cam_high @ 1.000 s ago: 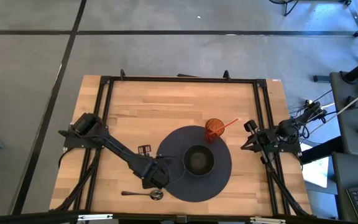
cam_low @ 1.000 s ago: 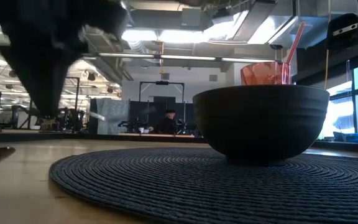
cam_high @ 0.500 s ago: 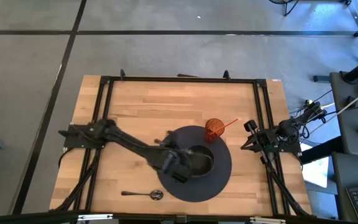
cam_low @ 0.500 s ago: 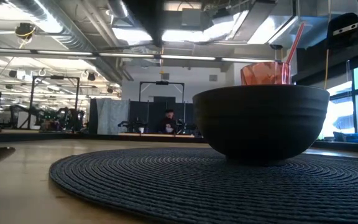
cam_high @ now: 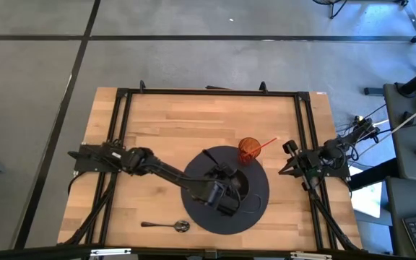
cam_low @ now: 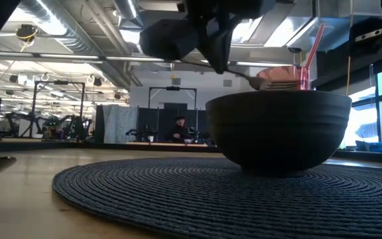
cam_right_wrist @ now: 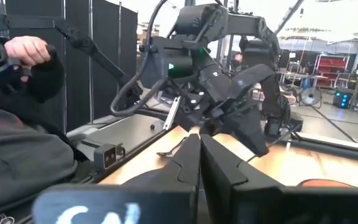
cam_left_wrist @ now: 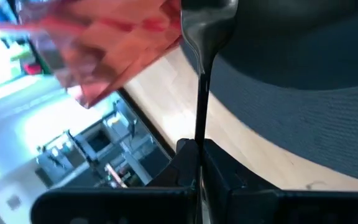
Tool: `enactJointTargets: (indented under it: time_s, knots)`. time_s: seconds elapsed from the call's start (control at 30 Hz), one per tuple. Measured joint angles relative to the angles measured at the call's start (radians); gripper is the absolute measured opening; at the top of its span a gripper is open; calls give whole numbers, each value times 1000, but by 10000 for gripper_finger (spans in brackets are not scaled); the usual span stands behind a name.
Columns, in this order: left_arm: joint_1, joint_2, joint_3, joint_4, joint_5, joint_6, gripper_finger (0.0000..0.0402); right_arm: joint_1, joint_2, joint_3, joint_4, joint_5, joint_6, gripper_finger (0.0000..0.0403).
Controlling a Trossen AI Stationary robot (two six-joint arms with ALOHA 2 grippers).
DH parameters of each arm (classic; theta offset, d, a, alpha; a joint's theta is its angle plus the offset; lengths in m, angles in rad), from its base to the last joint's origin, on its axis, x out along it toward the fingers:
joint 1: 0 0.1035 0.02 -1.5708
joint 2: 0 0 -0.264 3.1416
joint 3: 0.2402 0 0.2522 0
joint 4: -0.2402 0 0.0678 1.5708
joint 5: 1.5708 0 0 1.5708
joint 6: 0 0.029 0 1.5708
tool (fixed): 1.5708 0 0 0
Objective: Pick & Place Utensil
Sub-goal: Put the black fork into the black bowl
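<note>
A dark bowl [cam_low: 277, 129] stands on a round dark woven mat [cam_high: 201, 217] in the middle of the wooden table. An orange cup [cam_high: 248, 150] with a red straw stands on the mat's far edge. My left gripper [cam_left_wrist: 199, 146] is over the bowl [cam_high: 243, 185], shut on a thin metal utensil [cam_low: 257, 79] whose head hangs just above the bowl's rim. Fork or spoon, I cannot tell. My right gripper [cam_right_wrist: 197, 155] waits shut at the table's right edge [cam_high: 305, 165]. My left gripper pinches the utensil's slim handle [cam_left_wrist: 200, 134] between its two fingers. The fingers slant downward, and the utensil lies across them. It is lifted clear, sloping down from the fingers [cam_low: 219, 63] to its head over the bowl.
A metal spoon [cam_high: 166, 226] lies on the bare wood near the table's near edge, left of the mat. Black frame rails [cam_high: 121, 130] run along the left, far and right sides. A person [cam_right_wrist: 23, 93] sits beyond the table in the right wrist view.
My left gripper has risen from beside the spoon at the near edge and swung toward the table's right and far side. It has crossed the mat to the bowl and rolled its wrist on the way. The spoon on the table has stayed put.
</note>
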Motion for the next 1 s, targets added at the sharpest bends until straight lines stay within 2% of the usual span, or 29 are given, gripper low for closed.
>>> enactJointTargets:
  time_s: [0.13, 0.47, 0.67, 0.87, 1.0]
  knots:
    - [-17, 8, 0, 6, 29, 82, 3, 0, 0, 0, 2, 0, -2, 14]
    - [-20, 67, -2, 119, -59, 323, 3, 0, 0, 0, 3, 0, -2, 14]
    - [-12, 67, 0, 145, 11, 416, 3, 0, 0, 0, 3, 0, -2, 14]
    - [-2, 67, 0, 159, 64, 405, 3, 0, 0, 0, 3, 0, -2, 14]
    - [4, 67, 0, 158, 159, 416, 5, 0, 0, 0, 2, 0, -2, 14]
